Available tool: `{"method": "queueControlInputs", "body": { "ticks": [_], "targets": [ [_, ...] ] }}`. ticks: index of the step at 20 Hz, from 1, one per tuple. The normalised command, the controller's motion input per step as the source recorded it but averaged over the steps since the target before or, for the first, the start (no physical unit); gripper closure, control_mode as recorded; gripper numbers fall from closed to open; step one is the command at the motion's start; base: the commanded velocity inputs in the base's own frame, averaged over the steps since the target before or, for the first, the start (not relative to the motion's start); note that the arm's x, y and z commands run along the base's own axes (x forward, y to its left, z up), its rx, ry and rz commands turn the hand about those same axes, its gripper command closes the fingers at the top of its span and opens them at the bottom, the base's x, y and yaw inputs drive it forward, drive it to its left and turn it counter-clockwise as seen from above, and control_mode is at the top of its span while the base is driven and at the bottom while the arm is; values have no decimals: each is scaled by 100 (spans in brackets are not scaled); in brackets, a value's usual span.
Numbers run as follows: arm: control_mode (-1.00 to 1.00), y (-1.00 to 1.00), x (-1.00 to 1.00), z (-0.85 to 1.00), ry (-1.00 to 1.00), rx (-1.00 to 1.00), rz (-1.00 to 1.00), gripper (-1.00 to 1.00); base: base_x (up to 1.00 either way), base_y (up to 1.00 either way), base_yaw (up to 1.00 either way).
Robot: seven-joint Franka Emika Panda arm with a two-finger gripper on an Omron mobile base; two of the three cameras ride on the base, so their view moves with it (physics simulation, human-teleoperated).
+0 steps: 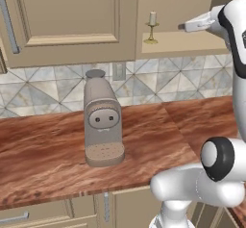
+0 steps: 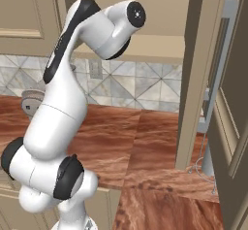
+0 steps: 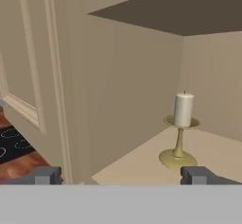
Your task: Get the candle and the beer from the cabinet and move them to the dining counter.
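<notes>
My two-finger gripper has its jaws spread as wide as they go, with nothing between them. In the hand view the two dark fingertips stand at the bottom edge, and the right-hand one sits almost in line with the foot of the short white candle in its small brass goblet-shaped holder.

That candle stands upright ahead of the jaws and off to their right, on the plain beige shelf of the open beige wall cabinet, near its back corner and apart from both walls. To the left of the jaws hangs a raised-panel cabinet front. From the left base view the candle is on the shelf just beyond the hand, with a gap between them. I can't make out the beer bottle on the part of the shelf I can see.

I judge the candle light but top-heavy: a narrow stem on a small round foot, easily tipped by a sideways knock. The wax would be soft and slick and may sit loose in the cup, while the brass is stiff. I'd take hold around the stem below the cup, closing squarely and gently.
</notes>
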Motion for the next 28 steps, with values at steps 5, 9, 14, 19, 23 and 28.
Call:
{"method": "queueControlInputs", "body": {
  "ticks": [5,9,14,19,23,28],
  "targets": [
    [-100,-13,17,6,0,1,0,-100,0,0,0],
    [-100,-2,8,7,0,0,0,-100,0,0,0],
    [-100,0,9,0,0,0,0,-100,0,0,0],
    [-100,0,16,0,0,0,0,-100,0,0,0],
    [-100,0,3,8,0,0,0,-100,0,0,0],
    [-100,0,20,2,0,0,0,-100,0,0,0]
  ]
}}
